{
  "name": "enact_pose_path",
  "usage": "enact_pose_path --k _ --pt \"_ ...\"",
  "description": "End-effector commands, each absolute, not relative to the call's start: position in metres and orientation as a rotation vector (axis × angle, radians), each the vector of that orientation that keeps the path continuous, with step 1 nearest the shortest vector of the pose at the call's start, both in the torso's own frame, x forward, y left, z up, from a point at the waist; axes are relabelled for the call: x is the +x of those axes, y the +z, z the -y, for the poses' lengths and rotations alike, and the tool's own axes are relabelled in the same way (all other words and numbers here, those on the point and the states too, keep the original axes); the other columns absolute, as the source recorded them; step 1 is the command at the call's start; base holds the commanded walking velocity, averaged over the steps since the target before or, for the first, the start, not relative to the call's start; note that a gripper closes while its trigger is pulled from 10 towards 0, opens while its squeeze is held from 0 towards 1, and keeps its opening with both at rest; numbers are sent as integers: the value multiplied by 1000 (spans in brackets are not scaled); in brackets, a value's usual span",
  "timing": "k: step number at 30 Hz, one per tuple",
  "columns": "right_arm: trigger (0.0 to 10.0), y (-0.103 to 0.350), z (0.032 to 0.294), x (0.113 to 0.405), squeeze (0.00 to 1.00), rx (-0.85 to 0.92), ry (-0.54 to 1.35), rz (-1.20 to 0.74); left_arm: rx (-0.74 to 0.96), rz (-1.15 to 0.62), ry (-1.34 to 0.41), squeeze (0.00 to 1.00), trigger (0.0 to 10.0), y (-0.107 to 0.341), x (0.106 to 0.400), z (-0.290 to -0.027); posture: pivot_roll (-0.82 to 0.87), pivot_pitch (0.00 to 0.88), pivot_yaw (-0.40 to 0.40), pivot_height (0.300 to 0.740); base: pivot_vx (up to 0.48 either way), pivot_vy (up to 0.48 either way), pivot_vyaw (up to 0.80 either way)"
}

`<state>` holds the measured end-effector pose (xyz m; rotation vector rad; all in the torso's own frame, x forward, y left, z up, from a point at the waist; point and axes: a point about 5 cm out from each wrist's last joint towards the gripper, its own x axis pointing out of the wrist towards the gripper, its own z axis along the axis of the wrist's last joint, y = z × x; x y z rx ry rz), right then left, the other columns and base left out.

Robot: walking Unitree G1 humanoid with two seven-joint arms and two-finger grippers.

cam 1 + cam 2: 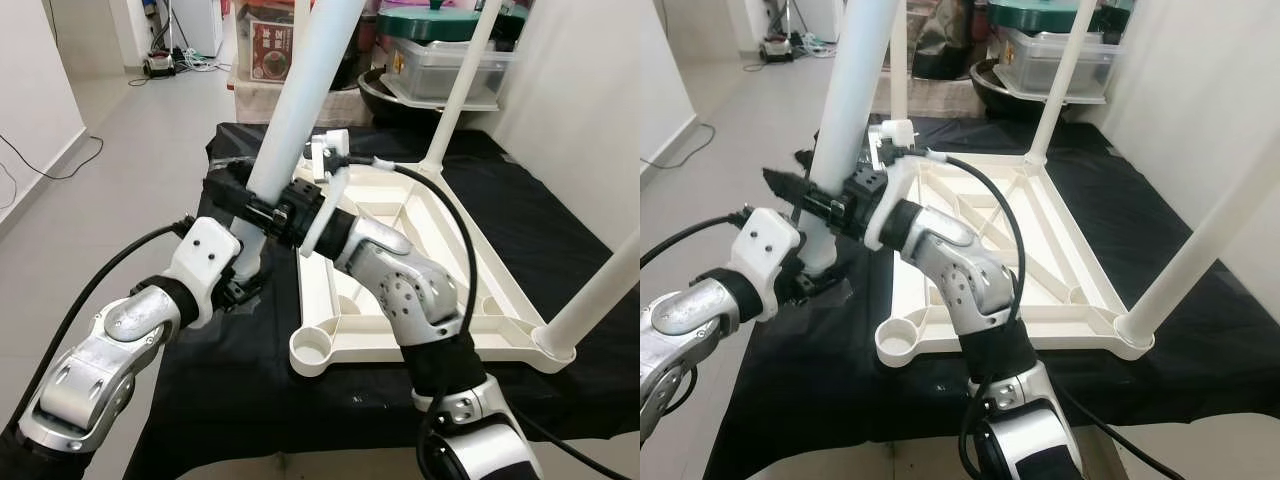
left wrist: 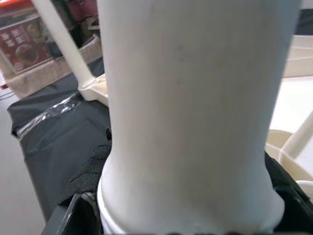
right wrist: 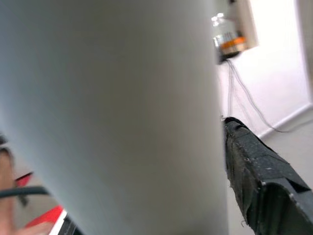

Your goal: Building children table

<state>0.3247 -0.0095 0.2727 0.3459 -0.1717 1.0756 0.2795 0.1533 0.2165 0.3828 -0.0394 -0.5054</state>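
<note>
Silver arm segments fill the foreground of the left eye view, both reaching up to a thick white plastic table leg [image 1: 300, 95] that leans up out of the top of the frame. The right claw [image 1: 262, 207] is clenched around this leg, its black fingers wrapped across the tube. Lower down, the left claw [image 1: 243, 283] grasps the leg's bottom end, which hangs near the left edge of the upturned cream plastic tabletop [image 1: 420, 260]. That tabletop lies underside up on a desk draped in black cloth [image 1: 560, 215], with an empty round corner socket [image 1: 312, 350] near the robot. Three thinner white legs [image 1: 462, 85] already stand in other corners.

From the right eye view the same grip shows, with the empty socket [image 1: 898, 342] below and to the right of the held leg [image 1: 852, 90].

Up close in the left wrist view, the white leg [image 2: 195, 112] spans the frame, black cloth [image 2: 54, 137] behind it.

Seen from the right wrist, the leg [image 3: 112, 107] sits against a black finger [image 3: 259, 171].
</note>
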Motion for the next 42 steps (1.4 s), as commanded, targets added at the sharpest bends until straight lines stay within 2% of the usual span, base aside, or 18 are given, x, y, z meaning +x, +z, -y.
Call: enact_pose_path --k 1,2,3,4,9,11,18,23,24,26,27,32,42 --pt "10000 273 14 332 0 382 998 151 409 41 -499 0 10000 217 281 -150 108 0 -91 740 0 0 0" --pt "10000 268 14 338 0 532 891 90 437 49 -451 0 10000 216 287 -146 111 0 -96 740 0 0 0" --pt "10000 268 14 338 0 532 891 90 437 49 -451 0 10000 216 287 -146 111 0 -96 740 0 0 0" --pt "10000 264 8 336 0 607 870 53 445 56 -448 0 10000 214 290 -135 112 0 -95 740 0 0 0" --pt "10000 260 -1 330 0 631 871 34 451 59 -454 0 10000 211 294 -122 112 0 -95 740 0 0 0" --pt "10000 257 -8 326 0 682 864 -5 508 67 -472 0 10000 208 298 -106 109 0 -97 740 0 0 0" --pt "10000 252 -16 321 0 767 848 -79 597 99 -516 0 10000 204 302 -78 106 0 -97 740 0 0 0" --pt "10000 248 -17 321 0 798 800 -128 653 95 -499 0 10000 199 306 -78 100 0 -93 740 0 0 0" --pt "3098 247 -15 323 0 820 770 -128 658 92 -497 0 10000 198 306 -78 99 0 -92 740 0 0 0" --pt "3098 247 -15 323 0 820 770 -128 658 92 -497 0 10000 198 306 -78 99 0 -92 740 0 0 0" --pt "0 246 -12 325 0 834 744 -133 664 90 -494 0 10000 196 306 -78 98 0 -91 740 0 0 0" --pt "0 249 -4 330 0 866 687 -118 674 74 -493 0 10000 188 303 -78 98 0 -92 740 0 0 0" --pt "0 251 -3 328 0 874 687 -117 702 69 -456 0 10000 184 303 -86 100 0 -94 740 0 0 0"
